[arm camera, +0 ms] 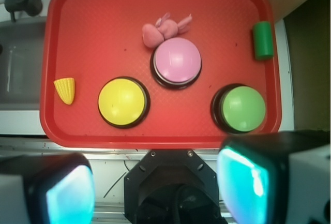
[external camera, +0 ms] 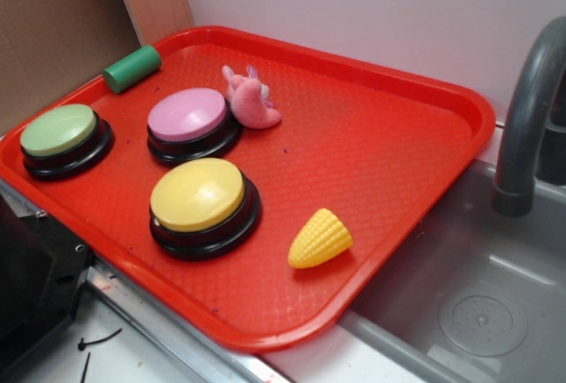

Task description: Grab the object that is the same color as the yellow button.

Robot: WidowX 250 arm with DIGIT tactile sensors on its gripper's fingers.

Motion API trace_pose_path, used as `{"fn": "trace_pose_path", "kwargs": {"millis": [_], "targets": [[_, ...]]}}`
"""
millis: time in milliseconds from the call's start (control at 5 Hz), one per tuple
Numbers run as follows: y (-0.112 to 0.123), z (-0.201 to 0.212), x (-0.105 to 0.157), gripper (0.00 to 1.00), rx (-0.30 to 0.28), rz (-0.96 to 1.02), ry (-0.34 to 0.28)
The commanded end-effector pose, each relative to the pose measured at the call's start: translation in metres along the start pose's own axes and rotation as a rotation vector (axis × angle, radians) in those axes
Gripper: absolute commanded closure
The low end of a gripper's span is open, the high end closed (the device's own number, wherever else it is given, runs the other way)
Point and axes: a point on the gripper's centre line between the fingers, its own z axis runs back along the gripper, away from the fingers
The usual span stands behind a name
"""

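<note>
The red tray (arm camera: pixel 155 6), a rigid plastic sheet with a fine embossed grid and a raised rim, carries everything, and the jaws (arm camera: pixel 155 193) hang high above its near edge, spread wide and holding nothing, both translucent pads framing the bottom of the wrist view. The yellow button (arm camera: pixel 123 102), a smooth glossy dome on a black base, lies ahead and slightly left of the jaws. The object (arm camera: pixel 65 90), a small ribbed hard-plastic corn cone, lies farther left, just beside the button near the tray's left rim, its long axis running roughly front to back.
</note>
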Motion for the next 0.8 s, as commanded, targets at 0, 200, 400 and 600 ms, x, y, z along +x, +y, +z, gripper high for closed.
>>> {"fn": "trace_pose_path", "kwargs": {"millis": [0, 200, 400, 600], "targets": [[-0.025, -0.011, 0.012, 0.0, -0.015, -0.097, -0.075], [-0.038, -0.026, 0.023, 0.0, -0.038, -0.195, -0.091], [-0.052, -0.041, 0.032, 0.0, -0.036, -0.223, -0.114], [-0.073, -0.062, 0.039, 0.0, 0.004, -0.218, -0.129]]}}
